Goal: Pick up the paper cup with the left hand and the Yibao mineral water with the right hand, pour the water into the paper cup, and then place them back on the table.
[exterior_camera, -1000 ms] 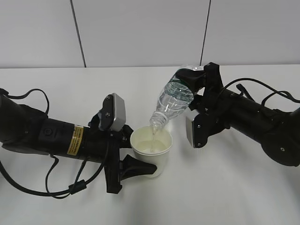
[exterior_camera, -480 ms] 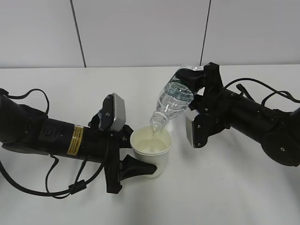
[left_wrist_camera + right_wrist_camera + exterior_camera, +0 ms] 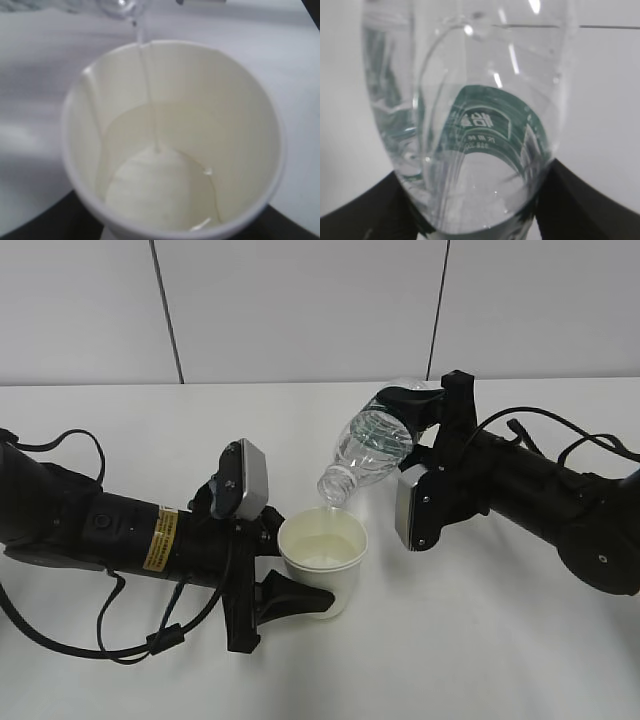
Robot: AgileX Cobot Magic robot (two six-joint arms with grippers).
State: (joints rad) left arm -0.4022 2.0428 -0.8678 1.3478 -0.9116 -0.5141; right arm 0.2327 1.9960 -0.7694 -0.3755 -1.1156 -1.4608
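Clear water [image 3: 150, 100] streams thinly from the tilted Yibao mineral water [image 3: 368, 448], clamped in the right hand's fingers [image 3: 432, 430]; we see the left hand's fingers [image 3: 285, 595] gripping the paper cup [image 3: 322, 562].

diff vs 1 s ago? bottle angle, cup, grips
The right end effector has tipped the bottle back toward level: its mouth has risen from inside the cup's rim to just above it. A thin stream of water still falls in the left wrist view. Unchanged: the left end effector still grips the cup in the same spot, and both grasps hold.
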